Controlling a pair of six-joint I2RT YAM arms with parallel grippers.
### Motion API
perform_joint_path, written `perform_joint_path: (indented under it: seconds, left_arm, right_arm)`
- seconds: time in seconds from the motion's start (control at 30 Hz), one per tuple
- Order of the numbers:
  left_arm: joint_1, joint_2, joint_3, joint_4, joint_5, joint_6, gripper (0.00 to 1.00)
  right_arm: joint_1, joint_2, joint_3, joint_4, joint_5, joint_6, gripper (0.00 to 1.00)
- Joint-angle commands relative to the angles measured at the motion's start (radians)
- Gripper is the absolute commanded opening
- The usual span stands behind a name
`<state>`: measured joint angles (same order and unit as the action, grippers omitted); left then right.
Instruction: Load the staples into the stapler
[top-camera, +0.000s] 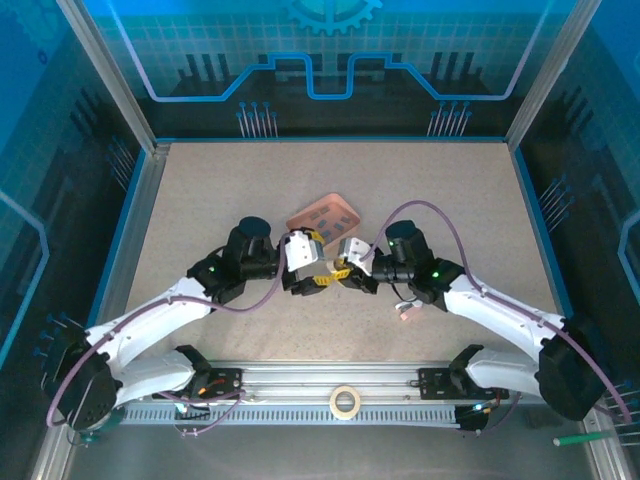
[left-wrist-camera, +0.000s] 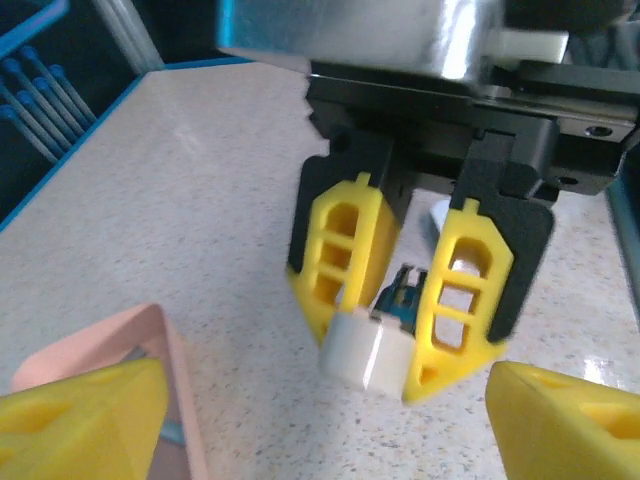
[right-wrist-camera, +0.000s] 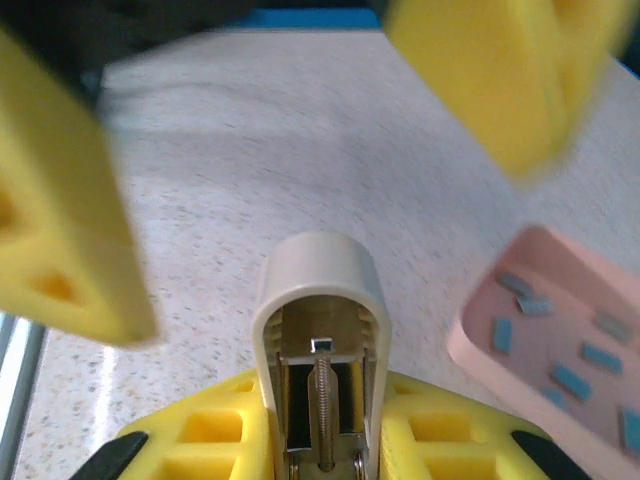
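Right fingers (left-wrist-camera: 345, 250) clamp the stapler (right-wrist-camera: 320, 290); left fingers (left-wrist-camera: 80, 420) spread wide near the tray (right-wrist-camera: 468, 335) rim.

White-and-black arms (top-camera: 150, 318); purple cables (top-camera: 425, 204); yellow latticed fingers (left-wrist-camera: 345, 250)

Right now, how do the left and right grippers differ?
The left gripper's jaws stand wide open; the right gripper's jaws are shut on the stapler. The left gripper holds nothing; the right gripper carries the stapler, rounded white end towards the left gripper. Both have yellow fingers and face each other, close by the tray.
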<state>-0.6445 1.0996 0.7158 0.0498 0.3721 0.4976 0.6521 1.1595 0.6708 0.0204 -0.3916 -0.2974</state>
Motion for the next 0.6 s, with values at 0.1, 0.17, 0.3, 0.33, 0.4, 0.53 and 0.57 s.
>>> perform_joint_path:
  seconds: [0.1, 0.17, 0.3, 0.33, 0.4, 0.53, 0.57]
  left_arm:
    - [-0.004, -0.046, -0.090, 0.202, -0.268, -0.276, 0.95]
    - [-0.004, -0.042, -0.114, 0.237, -0.312, -0.333, 0.96]
    - [-0.004, -0.033, -0.129, 0.251, -0.376, -0.388, 0.96]
    - [-0.003, -0.028, -0.131, 0.249, -0.391, -0.394, 0.96]
    - [-0.004, -0.022, -0.133, 0.250, -0.418, -0.399, 0.96]
    - [-0.003, -0.007, -0.129, 0.246, -0.435, -0.396, 0.96]
    - [-0.004, -0.003, -0.129, 0.247, -0.435, -0.395, 0.96]
  right_arm:
    - [-0.042, 0.033, 0.008, -0.017, 0.380, 0.488, 0.19]
    - [-0.050, 0.081, 0.030, -0.047, 0.494, 0.609, 0.19]
    - [-0.059, 0.183, 0.078, -0.097, 0.681, 0.742, 0.19]
    - [-0.060, 0.210, 0.089, -0.097, 0.718, 0.764, 0.19]
    - [-0.067, 0.259, 0.107, -0.088, 0.773, 0.806, 0.18]
    - [-0.092, 0.354, 0.139, -0.077, 0.815, 0.866, 0.18]
    - [-0.098, 0.375, 0.149, -0.078, 0.821, 0.874, 0.18]
